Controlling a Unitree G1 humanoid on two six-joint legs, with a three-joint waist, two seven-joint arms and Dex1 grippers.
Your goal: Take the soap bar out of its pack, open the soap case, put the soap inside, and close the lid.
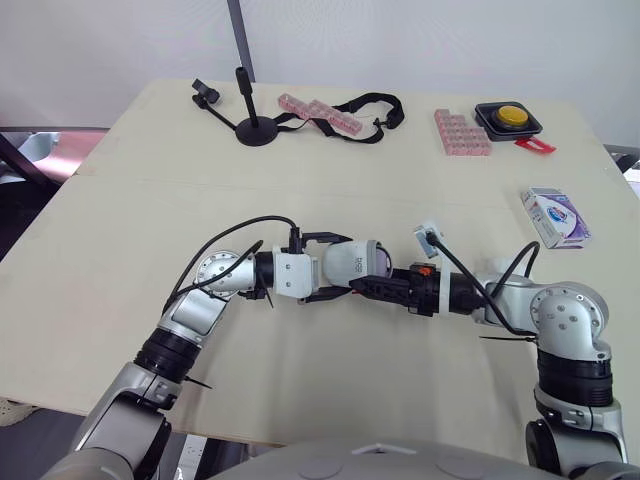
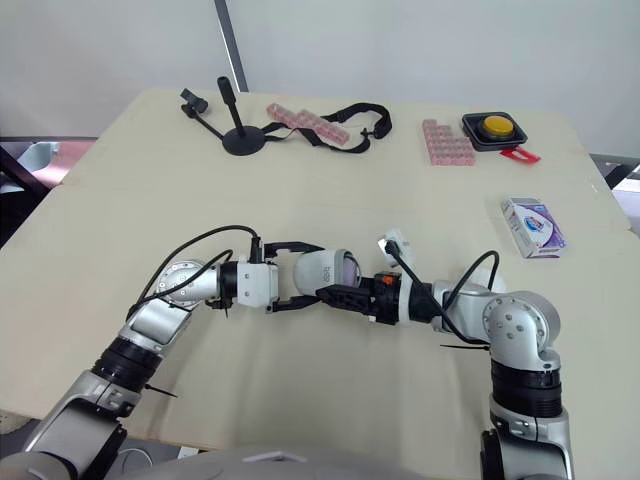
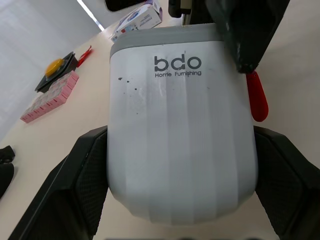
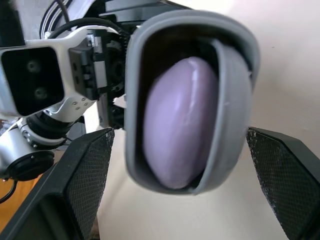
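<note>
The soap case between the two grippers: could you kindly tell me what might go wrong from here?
1. The soap case is held on its side by the left gripper on its smooth walls; a push from the right gripper could make it slip.
2. The lilac soap sits at the open mouth with the grey lid ajar beside it, so it might slide out, or the lid might jam against it.

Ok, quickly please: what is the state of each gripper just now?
Left gripper: shut on the soap case.
Right gripper: open, holding nothing, one finger on each side of the case's open end.
</note>
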